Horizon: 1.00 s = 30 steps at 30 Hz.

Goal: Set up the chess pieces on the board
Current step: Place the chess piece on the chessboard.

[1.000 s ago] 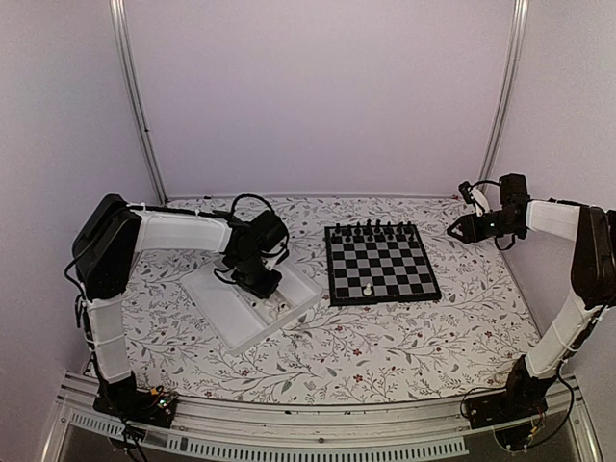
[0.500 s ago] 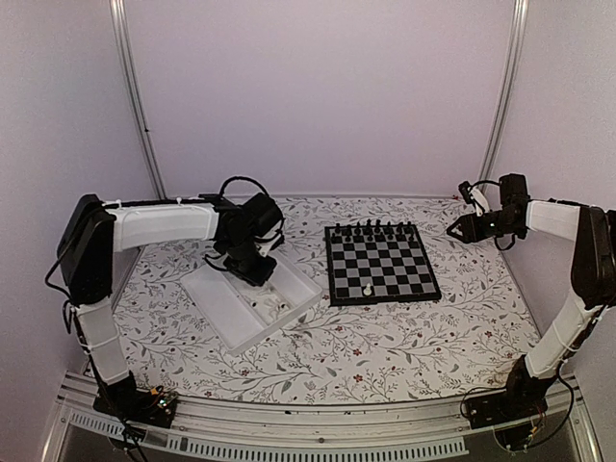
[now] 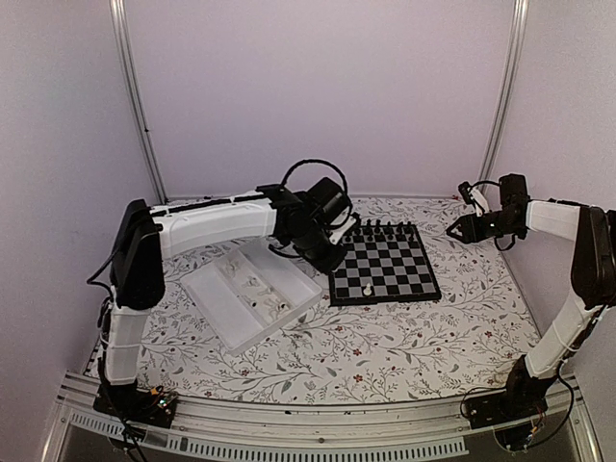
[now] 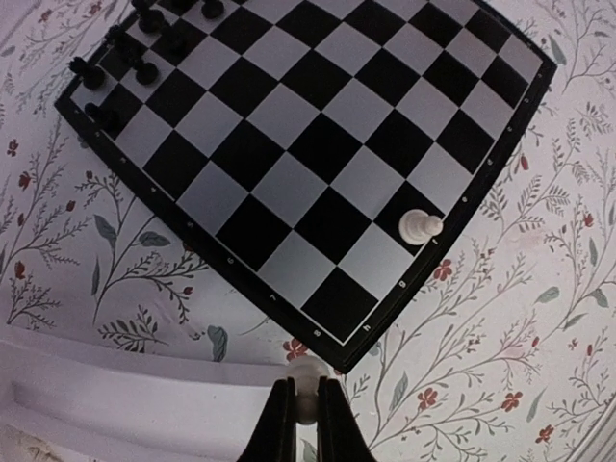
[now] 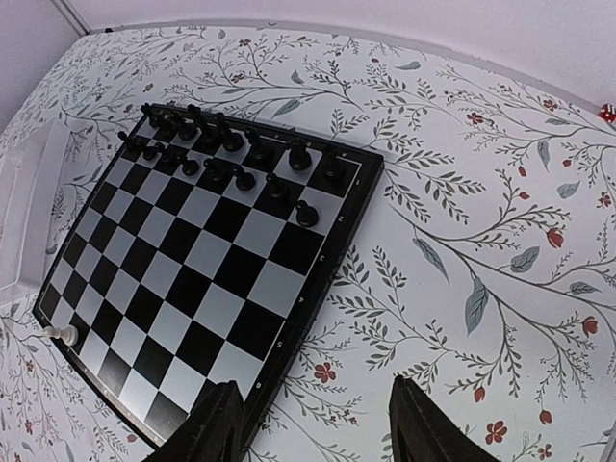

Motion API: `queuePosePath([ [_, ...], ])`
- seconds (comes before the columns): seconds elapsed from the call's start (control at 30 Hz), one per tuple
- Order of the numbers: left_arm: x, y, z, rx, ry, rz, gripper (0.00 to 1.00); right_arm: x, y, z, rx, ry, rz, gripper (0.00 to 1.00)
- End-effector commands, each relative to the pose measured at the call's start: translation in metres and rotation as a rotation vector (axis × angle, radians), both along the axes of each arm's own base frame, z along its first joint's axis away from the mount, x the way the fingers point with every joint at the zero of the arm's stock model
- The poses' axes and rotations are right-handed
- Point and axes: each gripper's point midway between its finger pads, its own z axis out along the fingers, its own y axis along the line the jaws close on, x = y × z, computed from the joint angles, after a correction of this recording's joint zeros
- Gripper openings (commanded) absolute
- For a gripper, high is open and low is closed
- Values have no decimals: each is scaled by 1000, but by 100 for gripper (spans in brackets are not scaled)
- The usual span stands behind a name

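White chess piece (image 4: 308, 383) pinched between the jaws of the left gripper (image 4: 306, 412) just off a corner of the board (image 4: 318, 144), where a second white piece (image 4: 420, 227) stands on an edge square; right gripper (image 5: 313, 414) spread wide, holding nothing.

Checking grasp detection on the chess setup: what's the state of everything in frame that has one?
left gripper: fingers shut on held white piece
right gripper: fingers open, empty
board: flat on the table, mostly bare
white piece on board: upright, near edge row
black pieces: standing along the far edge
tray: holds loose white pieces
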Motion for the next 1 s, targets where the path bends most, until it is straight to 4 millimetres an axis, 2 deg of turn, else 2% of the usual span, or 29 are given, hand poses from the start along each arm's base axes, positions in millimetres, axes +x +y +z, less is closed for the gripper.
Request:
queuePosePath([
  [0.0, 2, -17, -19, 39, 13, -61, 2, 1, 0, 2, -5, -12, 8, 55],
  [0.47, 12, -31, -60, 76, 48, -69, 2, 0, 0, -5, -4, 9, 14, 55],
  [0.97, 27, -26, -75, 90, 51, -45, 4, 1, 0, -8, -5, 16, 14, 56],
])
